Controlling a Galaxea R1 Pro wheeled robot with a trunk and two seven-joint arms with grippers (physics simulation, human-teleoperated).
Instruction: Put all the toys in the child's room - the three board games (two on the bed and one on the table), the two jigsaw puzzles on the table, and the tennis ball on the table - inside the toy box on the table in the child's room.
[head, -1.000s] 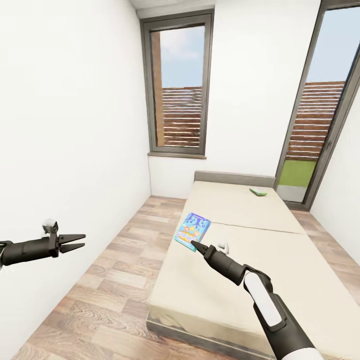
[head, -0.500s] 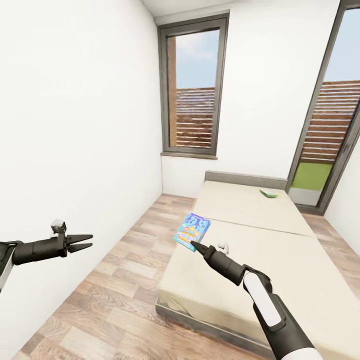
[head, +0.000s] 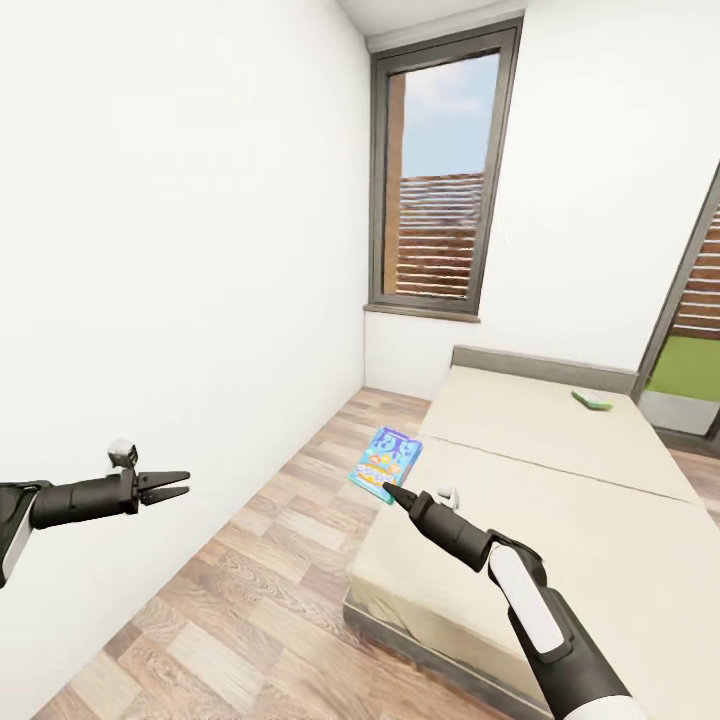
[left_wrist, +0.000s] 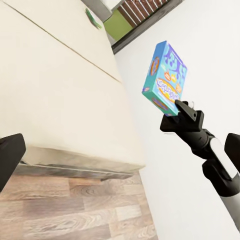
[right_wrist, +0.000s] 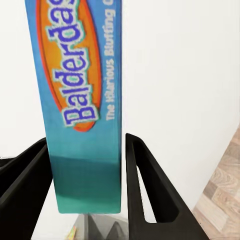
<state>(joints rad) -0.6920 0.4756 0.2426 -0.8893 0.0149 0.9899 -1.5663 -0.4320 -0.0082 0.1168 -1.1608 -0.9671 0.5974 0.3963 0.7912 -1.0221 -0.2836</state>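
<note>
My right gripper (head: 391, 492) is shut on the lower edge of a blue board game (head: 386, 464) and holds it upright in the air over the bed's near left corner. The right wrist view shows the box (right_wrist: 82, 100), lettered Balderdash, pinched between both black fingers (right_wrist: 147, 195). From the left wrist the same box (left_wrist: 165, 77) stands above the right gripper (left_wrist: 182, 107). A second, green board game (head: 592, 399) lies flat near the headboard on the beige bed (head: 560, 470). My left gripper (head: 168, 486) hangs open over the floor at the left, holding nothing.
A white wall (head: 180, 250) runs close along my left side. Wood-plank floor (head: 260, 590) lies between that wall and the bed. A tall grey-framed window (head: 440, 180) stands behind the grey headboard (head: 545, 367), and a glass door (head: 690, 330) is at the far right.
The whole view has swung left, so the bed and windows sit further right in the picture. Both arms keep their pose, and the blue box stays gripped.
</note>
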